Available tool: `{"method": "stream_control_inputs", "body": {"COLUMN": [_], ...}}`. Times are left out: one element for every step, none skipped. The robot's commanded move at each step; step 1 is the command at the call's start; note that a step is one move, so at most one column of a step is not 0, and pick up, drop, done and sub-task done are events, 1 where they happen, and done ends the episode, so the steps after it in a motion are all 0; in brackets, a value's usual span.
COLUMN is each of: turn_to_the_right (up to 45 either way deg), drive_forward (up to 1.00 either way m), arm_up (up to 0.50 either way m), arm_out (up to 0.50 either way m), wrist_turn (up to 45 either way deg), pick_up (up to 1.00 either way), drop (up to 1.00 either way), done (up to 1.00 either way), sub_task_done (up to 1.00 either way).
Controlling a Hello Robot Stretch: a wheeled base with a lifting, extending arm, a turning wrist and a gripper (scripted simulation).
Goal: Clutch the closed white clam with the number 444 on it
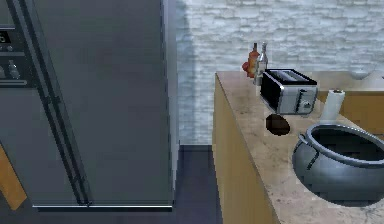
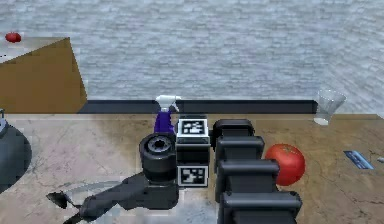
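Observation:
In the arm side view the dark arm [image 2: 245,170] rises from the bottom edge over a speckled stone counter [image 2: 90,150]. The gripper [image 2: 72,202] reaches to the left of its two white marker squares [image 2: 192,150], low over the counter. A small pale shape sits right at the thin fingers [image 2: 95,200], too small to name. I cannot tell whether the gripper holds anything.
A purple spray bottle [image 2: 165,115], a red round fruit [image 2: 286,163] and a glass [image 2: 327,104] stand around the arm. A large grey pot [image 1: 345,160] sits on the counter with a toaster [image 1: 288,91], bottles [image 1: 257,62] and a brown lump [image 1: 278,124]. A grey fridge [image 1: 90,100] stands on the left.

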Motion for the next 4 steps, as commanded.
{"method": "stream_control_inputs", "body": {"turn_to_the_right": [0.0, 0.0, 0.0, 0.0], "drive_forward": [0.00, 0.00, 0.00, 0.00], "arm_up": [0.00, 0.00, -0.14, 0.00], "arm_out": [0.00, 0.00, 0.00, 0.00], "wrist_turn": [45.0, 45.0, 0.0, 0.0], "pick_up": [0.00, 0.00, 0.00, 1.00], "drop": [0.00, 0.00, 0.00, 0.00], "done": [0.00, 0.00, 0.00, 0.00], "sub_task_done": [0.00, 0.00, 0.00, 0.00]}}
